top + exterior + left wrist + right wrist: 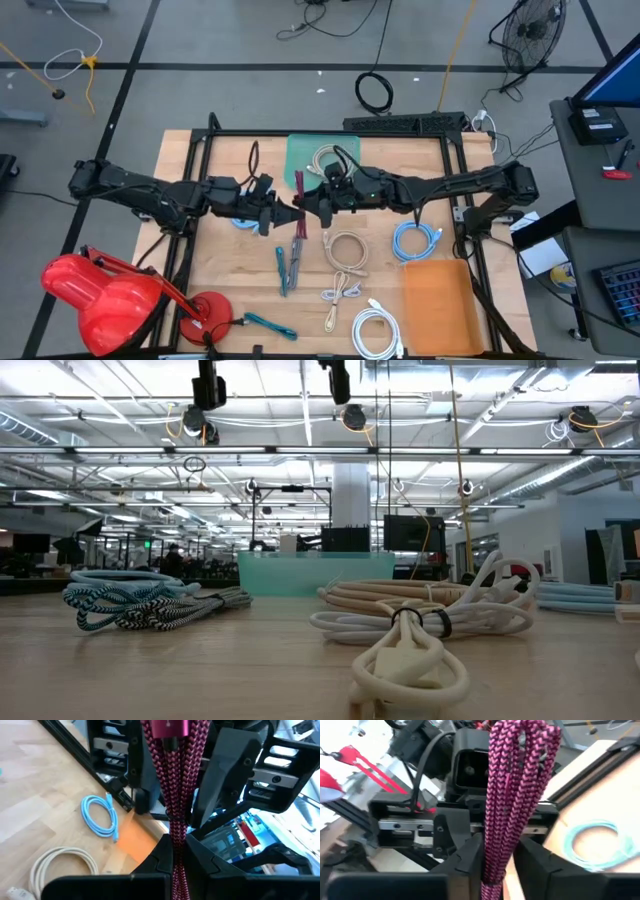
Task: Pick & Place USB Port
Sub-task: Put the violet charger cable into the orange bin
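From above, you see both grippers meeting over the middle of the table (225,275). The left gripper (290,213) and the right gripper (305,207) face each other, with a bundled magenta cable (299,188) between them. The cable's long axis runs roughly front to back on the table, its upper end over the green tray (300,150). That tray also holds a coiled beige cable (326,160). An orange mat (437,305) lies bare at the front right, just below a blue cable coil (413,241). More coils lie on the wood: a beige one (346,251), a white one (375,330), and teal cables (284,268) to the front left.

At table height, black parts of both grippers show at the top edge, but not the magenta cable. You see the tray's pale green wall (315,573) at the back, cream coils (420,622) in front, and a teal-patterned bundle (140,603) to the left.

In the left wrist view, the left gripper (178,851) is closed tight on the cable (176,790), which runs straight away from the fingers to a magenta plug housing at its far end.

In the right wrist view, the right gripper (498,854) has its fingers narrowed against both sides of the cable (517,785), whose looped end stands beyond them.
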